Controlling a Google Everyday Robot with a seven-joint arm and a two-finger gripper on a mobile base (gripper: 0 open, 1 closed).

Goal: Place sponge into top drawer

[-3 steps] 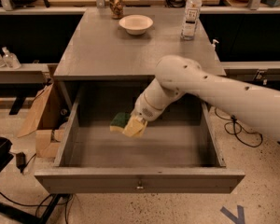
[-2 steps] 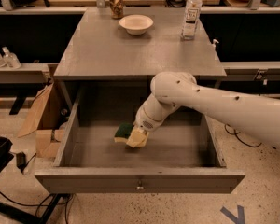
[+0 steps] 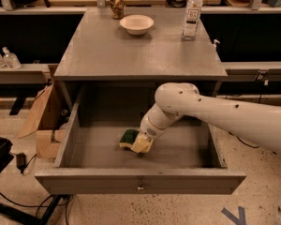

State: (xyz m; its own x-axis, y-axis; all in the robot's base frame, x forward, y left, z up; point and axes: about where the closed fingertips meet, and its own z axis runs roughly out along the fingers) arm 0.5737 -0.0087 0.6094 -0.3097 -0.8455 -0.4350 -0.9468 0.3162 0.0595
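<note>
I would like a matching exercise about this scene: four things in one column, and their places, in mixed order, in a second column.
1 sponge
2 bowl
3 bottle
4 gripper

A table top, back right
B green and yellow, inside the open top drawer
C table top, back middle
D at the white arm's end, beside the sponge

Pairs: 1-B, 2-C, 3-A, 4-D

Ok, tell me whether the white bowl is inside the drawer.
No, the bowl sits on the tabletop; the gripper is down in the top drawer at the sponge.
</note>
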